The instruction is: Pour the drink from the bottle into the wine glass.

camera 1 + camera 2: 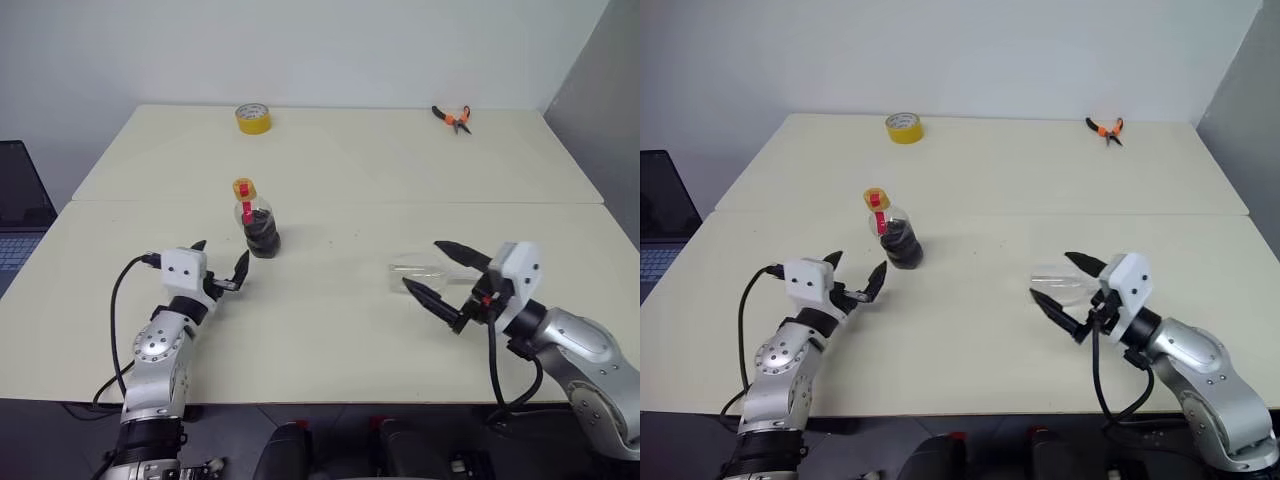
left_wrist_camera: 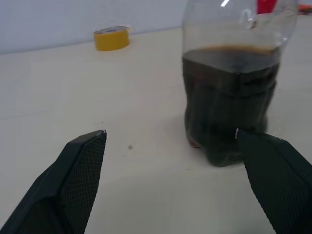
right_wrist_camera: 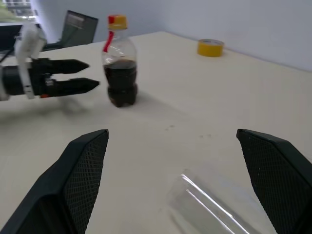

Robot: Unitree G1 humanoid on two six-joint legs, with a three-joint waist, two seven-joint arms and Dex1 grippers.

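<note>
The cream-coloured counter [image 1: 340, 330] is wide, with a seam across its middle, and most of its surface is bare. The small clear plastic bottle [image 1: 257, 218] with the orange-yellow cap stands upright left of the centre, well away from every edge. The dark brown drink [image 1: 262, 234] fills about its lower half, and the cap is on.

The left pincer [image 1: 219, 268] is near the bottle, on its near-left side. Its 2 black fingers [image 1: 240, 266] are wide apart and hold nothing; in the left wrist view the bottle stands beyond the tips, toward 1 finger rather than centred in the gap.

The clear wine glass [image 1: 420, 272] appears to lie on its side on the right half of the counter, but it is hard to see. The right pincer [image 1: 438, 270] points toward the left with its fingers fully spread around or just over the glass, not closed on it.

Between the bottle and the glass there is open counter. At the far edge lie a yellow tape roll [image 1: 253, 118] on the left and orange-handled pliers [image 1: 453, 117] on the right. A dark laptop [image 1: 22, 205] is beyond the left edge. Plain pale walls stand behind.
</note>
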